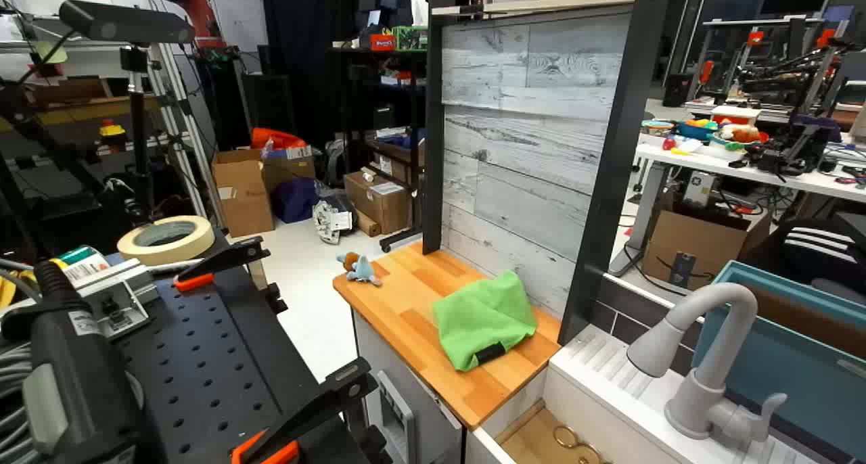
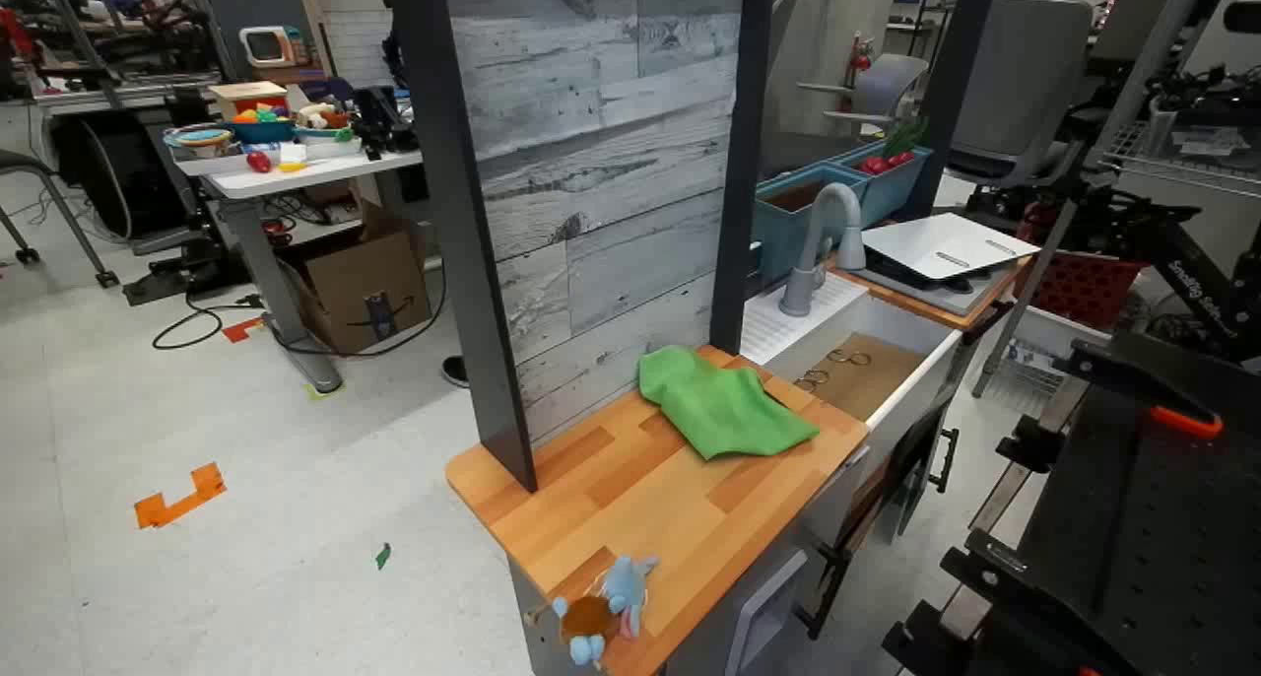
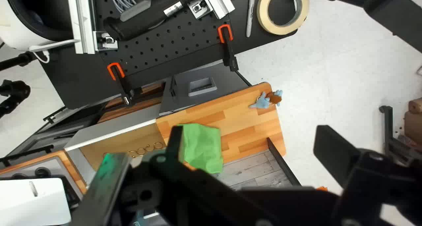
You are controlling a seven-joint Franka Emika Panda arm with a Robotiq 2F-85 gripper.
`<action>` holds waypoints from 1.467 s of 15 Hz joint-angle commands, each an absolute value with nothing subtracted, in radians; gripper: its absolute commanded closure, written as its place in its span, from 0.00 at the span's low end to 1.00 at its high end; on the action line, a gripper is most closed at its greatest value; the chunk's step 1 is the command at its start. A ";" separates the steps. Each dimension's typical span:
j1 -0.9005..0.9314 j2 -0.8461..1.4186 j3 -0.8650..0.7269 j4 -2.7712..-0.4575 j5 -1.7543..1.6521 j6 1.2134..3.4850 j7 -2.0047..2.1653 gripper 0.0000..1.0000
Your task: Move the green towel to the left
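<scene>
The green towel (image 1: pixel 484 318) lies crumpled on the wooden countertop (image 1: pixel 406 281), near the sink end and close to the grey plank back panel. It also shows in an exterior view (image 2: pixel 724 405) and in the wrist view (image 3: pixel 202 147), where the left finger overlaps its edge in the picture. My gripper (image 3: pixel 252 137) is wide open and empty, high above the counter, with its fingers far apart. It does not touch the towel. The gripper is out of both exterior views.
A small blue and brown plush toy (image 2: pixel 606 607) sits at the counter's far end from the sink. The upright grey plank panel (image 1: pixel 528 146) backs the counter. A grey faucet (image 1: pixel 717 356) and a white sink (image 2: pixel 926 380) adjoin it. A black perforated table (image 1: pixel 196 356) with clamps stands opposite.
</scene>
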State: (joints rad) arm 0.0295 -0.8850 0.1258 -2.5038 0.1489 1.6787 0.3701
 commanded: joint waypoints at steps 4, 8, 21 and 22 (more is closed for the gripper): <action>0.010 -0.886 0.138 -2.499 0.159 1.674 0.358 0.00; 0.000 -0.866 0.143 -2.491 0.154 1.680 0.371 0.00; -0.089 -0.291 0.060 -2.344 0.179 2.080 0.426 0.00; -0.087 -0.240 0.048 -2.322 0.184 2.092 0.429 0.00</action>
